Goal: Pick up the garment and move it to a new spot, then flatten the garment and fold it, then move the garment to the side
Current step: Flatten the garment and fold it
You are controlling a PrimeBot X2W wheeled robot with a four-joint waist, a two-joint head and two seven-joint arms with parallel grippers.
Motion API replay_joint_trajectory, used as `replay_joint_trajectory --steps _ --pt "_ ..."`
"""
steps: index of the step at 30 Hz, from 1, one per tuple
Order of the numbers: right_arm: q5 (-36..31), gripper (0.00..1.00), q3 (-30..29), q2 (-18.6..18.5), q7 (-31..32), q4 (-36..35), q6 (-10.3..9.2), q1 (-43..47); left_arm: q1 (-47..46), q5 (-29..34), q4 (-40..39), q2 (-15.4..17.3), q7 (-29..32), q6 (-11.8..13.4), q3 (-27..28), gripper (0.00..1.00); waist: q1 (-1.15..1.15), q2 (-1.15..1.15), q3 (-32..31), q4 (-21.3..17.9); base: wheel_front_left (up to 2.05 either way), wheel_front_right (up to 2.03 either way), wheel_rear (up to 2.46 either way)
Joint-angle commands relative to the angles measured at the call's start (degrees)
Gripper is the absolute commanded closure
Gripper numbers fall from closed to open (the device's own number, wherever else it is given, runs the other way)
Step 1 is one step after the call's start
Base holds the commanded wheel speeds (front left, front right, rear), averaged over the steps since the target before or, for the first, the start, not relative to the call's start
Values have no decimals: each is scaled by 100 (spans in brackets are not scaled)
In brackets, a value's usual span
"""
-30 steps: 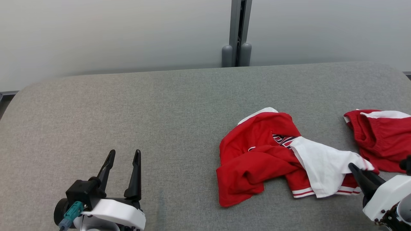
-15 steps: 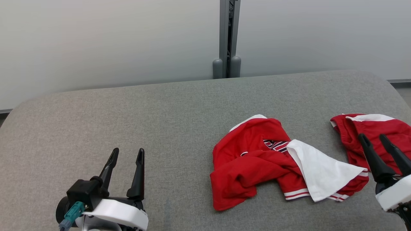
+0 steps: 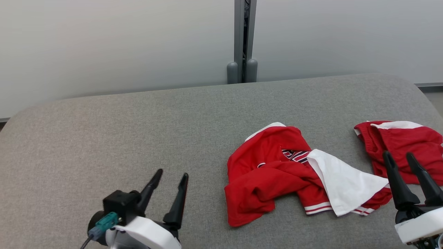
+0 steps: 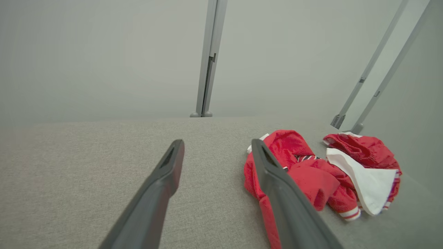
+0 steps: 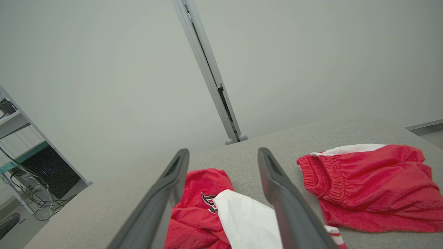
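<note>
The garment (image 3: 263,159), a red top with a white panel (image 3: 342,183), is seen crumpled on the grey padded surface (image 3: 138,131), right of the middle in the head view and between the two grippers. A second red piece (image 3: 405,145) with an elastic edge is laid apart from it, further to the right.

The left gripper (image 3: 173,173) is held with its fingers spread apart and nothing between them, well apart from the cloth. The fingers of the right gripper (image 3: 398,154) are spread too and are empty; they are raised just beside the corner of the white panel, and no contact with it can be made out.

The garment is judged to be light, soft and limp, so no shape will be kept when it is lifted, and the loose parts will hang and swing. It is not fragile, but thin cloth can slip out of narrow fingers if only one layer is pinched. A hold is best taken at a thicker place: the striped hem (image 3: 316,207) at the near side, or the white edge (image 3: 264,128) at the far side. For flattening, two corners well apart should probably be taken, one by each gripper.
</note>
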Motion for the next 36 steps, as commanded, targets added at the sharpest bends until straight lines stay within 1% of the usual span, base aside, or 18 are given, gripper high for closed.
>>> replay_joint_trajectory --steps 1,6,8,9,11,14,16,19,26,28,30,31,32,33,36 --pt "-48 0 -49 -19 1 -28 2 18 -83 -37 -51 40 212 -87 -121 0 0 0 10 -25 0 0 0" --pt "-119 0 -128 -16 47 -83 2 -29 -88 -186 -186 6 1237 -311 -738 0 0 0 29 -130 0 0 0" --pt "-145 0 -179 -26 56 -104 2 -41 -36 -335 -189 -72 1603 -380 -939 0 0 0 63 -178 0 0 0" --pt "-145 0 -179 -26 56 -104 2 -41 -36 -335 -189 -72 1603 -380 -939 0 0 0 63 -178 0 0 0" --pt "-166 0 -192 -38 85 -122 2 -74 -46 -384 -76 -71 1954 -423 -1122 0 0 0 100 -248 0 0 0" --pt "-183 0 -157 -41 101 -131 2 -126 -162 -445 128 -144 2287 -444 -1285 0 0 0 188 -371 0 0 0" --pt "-201 0 -132 -29 104 -127 2 -151 -241 -545 307 -241 2380 -429 -1271 0 0 0 246 -443 0 0 0" --pt "-212 0 -58 -17 99 -112 2 -214 -339 -547 729 -286 2439 -364 -1247 0 0 0 342 -580 0 0 0" --pt "-229 0 -6 11 64 -50 2 -287 -468 -862 1365 -583 2193 -531 -1053 0 0 0 483 -880 0 0 0" --pt "-258 0 15 13 55 -16 2 -263 -517 -896 1482 -594 2135 -569 -1018 0 0 0 494 -925 0 0 0" --pt "-243 0 39 48 53 1 2 -235 -559 -967 1553 -662 2067 -602 -976 51 0 0 495 -947 0 0 0" --pt "-244 0 37 54 47 9 2 -219 -569 -1004 1563 -706 2027 -630 -953 70 0 0 489 -948 0 0 0" --pt "-244 0 29 60 38 26 2 -200 -576 -1041 1574 -724 1970 -623 -910 94 0 0 480 -943 0 0 0" --pt "-246 0 23 68 27 45 2 -189 -587 -1048 1600 -717 1936 -631 -879 100 0 0 474 -934 0 0 0" --pt "-263 0 26 101 3 85 2 -187 -613 -1051 1655 -673 1808 -661 -806 100 0 0 435 -884 0 0 0"
